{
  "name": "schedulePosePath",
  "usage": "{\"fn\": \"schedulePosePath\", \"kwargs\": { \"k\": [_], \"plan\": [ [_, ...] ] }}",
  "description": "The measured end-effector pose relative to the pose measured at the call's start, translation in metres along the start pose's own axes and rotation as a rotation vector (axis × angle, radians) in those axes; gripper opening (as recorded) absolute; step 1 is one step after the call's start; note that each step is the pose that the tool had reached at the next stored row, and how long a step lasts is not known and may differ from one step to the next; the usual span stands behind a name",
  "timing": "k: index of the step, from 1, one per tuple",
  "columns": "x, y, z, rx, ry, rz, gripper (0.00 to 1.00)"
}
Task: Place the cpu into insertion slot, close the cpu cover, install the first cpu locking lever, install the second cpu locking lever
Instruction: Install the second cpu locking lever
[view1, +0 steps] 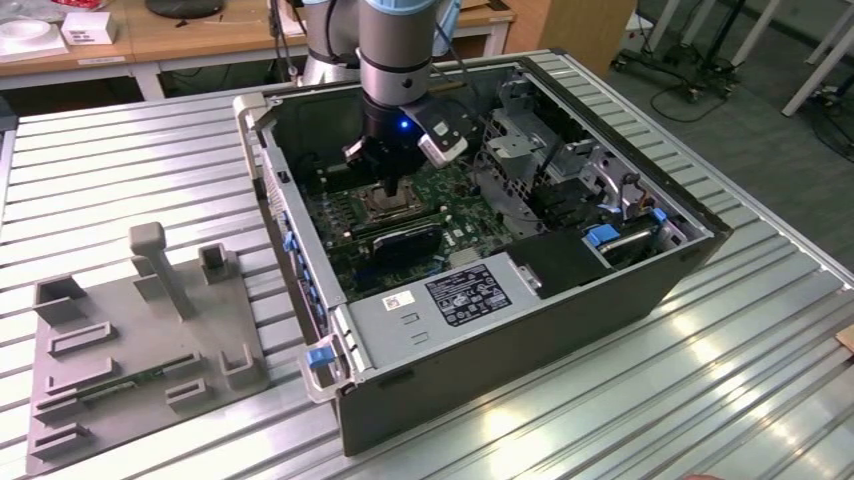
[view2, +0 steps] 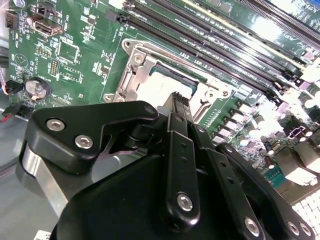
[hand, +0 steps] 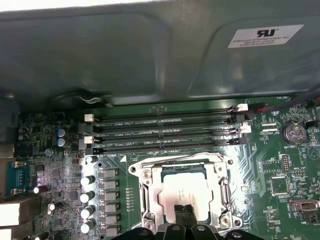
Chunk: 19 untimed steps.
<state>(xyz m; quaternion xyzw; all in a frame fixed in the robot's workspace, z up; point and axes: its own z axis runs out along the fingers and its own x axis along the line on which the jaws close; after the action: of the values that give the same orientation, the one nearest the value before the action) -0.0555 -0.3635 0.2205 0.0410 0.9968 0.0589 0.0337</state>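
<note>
Grey fixture (view1: 134, 340) lies at the exterior view's left on the ribbed metal table (view1: 694, 380); open case (view1: 521, 300) right of it, desks behind; gripper (hand: 184, 214) inside, fingers pinched together, empty, tips over cpu (hand: 186, 192) in slot (hand: 185, 192); cover (hand: 220, 192) down; memory slots (hand: 165, 132) beside.

Grey cpu (hand: 187, 192) flat in insertion slot (hand: 150, 192), cpu cover (hand: 226, 192) closed.

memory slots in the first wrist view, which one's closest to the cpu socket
The memory slot right beside the insertion slot's metal frame, last of the four parallel black slots; the other three lie farther off, toward the case wall.
</note>
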Motion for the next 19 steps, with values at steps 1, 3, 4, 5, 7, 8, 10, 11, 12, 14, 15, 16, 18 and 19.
{"fn": "schedulePosePath", "kwargs": {
  "k": [1,3,4,5,7,8,10,11,12,14,15,16,18,19],
  "plan": [
    [-0.0001,0.0009,0.0001,0.0019,-0.0001,0.0,0.1],
    [-0.0005,0.0025,0.0004,0.004,-0.0001,0.0,0.1],
    [-0.0006,0.0025,0.0003,0.0041,-0.0001,0.0,0.1],
    [-0.0006,0.0025,0.0003,0.0041,-0.0001,0.0,0.1],
    [-0.0009,0.0026,0.0001,0.0044,0.0,0.0,0.1],
    [-0.0013,0.0028,-0.0012,0.0043,0.0,0.0,0.1],
    [-0.0014,0.0031,-0.0033,0.0042,0.0,0.0,0.1],
    [-0.0015,0.0031,-0.0034,0.004,-0.0001,0.0,0.1],
    [-0.0016,0.0031,-0.0034,0.0038,-0.0002,0.0,0.1],
    [-0.0017,0.0031,-0.0038,0.0041,-0.0001,0.0,0.1],
    [-0.0017,0.0032,-0.0039,0.0041,-0.0001,0.0,0.1],
    [-0.0017,0.0031,-0.0039,0.0042,0.0,0.0,0.1],
    [-0.0017,0.0032,-0.004,0.0047,0.0,0.0,0.1],
    [-0.0017,0.0032,-0.004,0.0047,0.0,0.0,0.1]
  ]
}}
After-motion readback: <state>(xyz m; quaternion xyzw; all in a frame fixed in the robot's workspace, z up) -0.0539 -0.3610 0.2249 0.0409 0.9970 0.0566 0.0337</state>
